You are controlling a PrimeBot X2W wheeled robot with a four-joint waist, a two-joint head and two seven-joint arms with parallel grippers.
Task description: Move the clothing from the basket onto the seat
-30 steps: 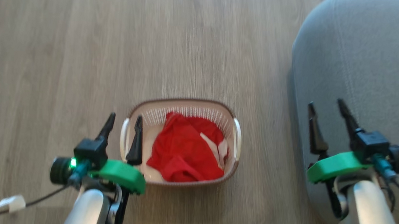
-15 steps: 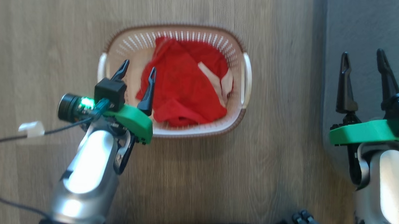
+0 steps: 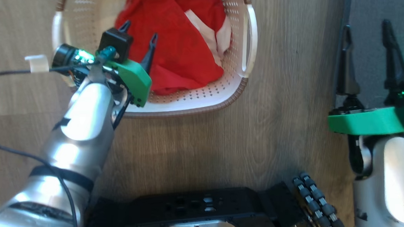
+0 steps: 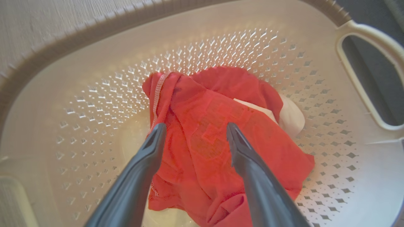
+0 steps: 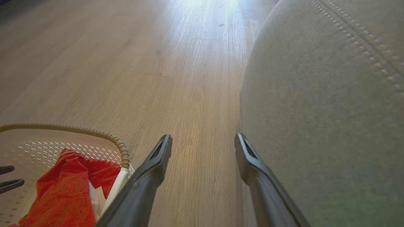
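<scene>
Red clothing (image 3: 178, 36) with white panels lies bunched in the cream basket (image 3: 195, 101) at the top of the head view. My left gripper (image 3: 139, 29) hangs open inside the basket over the clothing's left side. In the left wrist view its fingertips straddle a fold of the clothing (image 4: 202, 142) inside the basket (image 4: 94, 104), with nothing gripped. My right gripper (image 3: 365, 27) is open at the right, by the edge of the grey seat (image 3: 370, 11). The right wrist view shows the seat (image 5: 322, 110) beside that open gripper (image 5: 203, 140), with the basket (image 5: 94, 135) and clothing (image 5: 66, 192) at lower left.
Wooden floor (image 3: 275, 96) lies between basket and seat. My own black base (image 3: 217, 211) and a ribbed wheel (image 3: 318, 202) fill the bottom of the head view. A black cable (image 3: 10, 72) with a white tag (image 3: 37, 63) trails left from the left wrist.
The head camera has tilted down, so the basket has slid up the picture and my base has come into view. My left gripper has gone further into the basket, over the clothing.
</scene>
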